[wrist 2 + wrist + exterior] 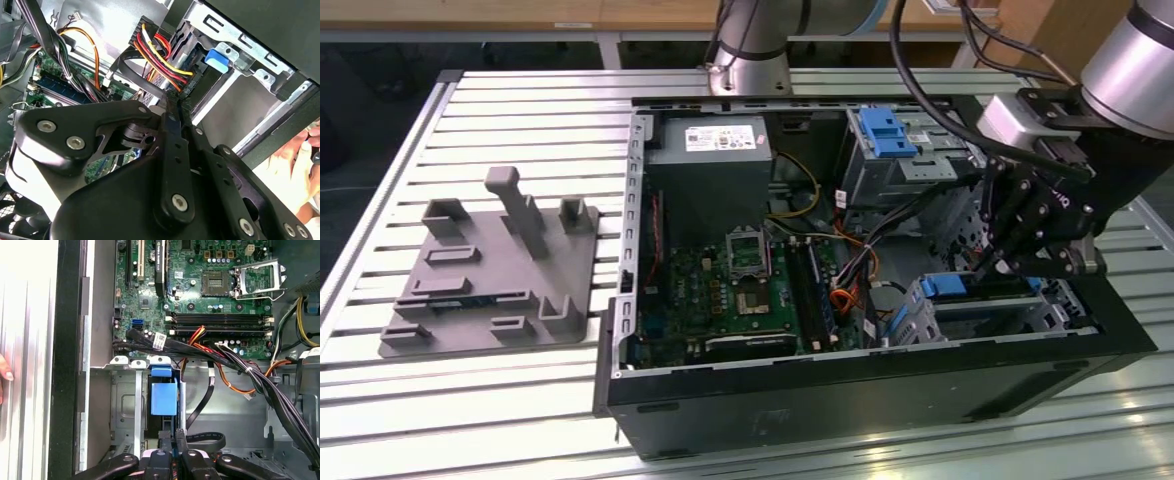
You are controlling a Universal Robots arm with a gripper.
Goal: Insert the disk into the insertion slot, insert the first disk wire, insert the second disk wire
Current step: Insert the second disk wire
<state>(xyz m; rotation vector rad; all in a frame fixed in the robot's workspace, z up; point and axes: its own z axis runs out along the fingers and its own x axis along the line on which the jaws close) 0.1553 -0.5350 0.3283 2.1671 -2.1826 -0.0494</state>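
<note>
At 4 o'clock in the exterior view, inside the case (854, 390): gripper (1017, 268) fingers together over disk (942, 287), already seated in insertion slot (1014, 315).

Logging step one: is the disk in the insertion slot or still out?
In. The disk's blue carrier sits inside the insertion slot; the claw is at its end.

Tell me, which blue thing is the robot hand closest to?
The lower blue piece, on the small silver cage right beneath the hand. The other blue latch sits farther back.
</note>
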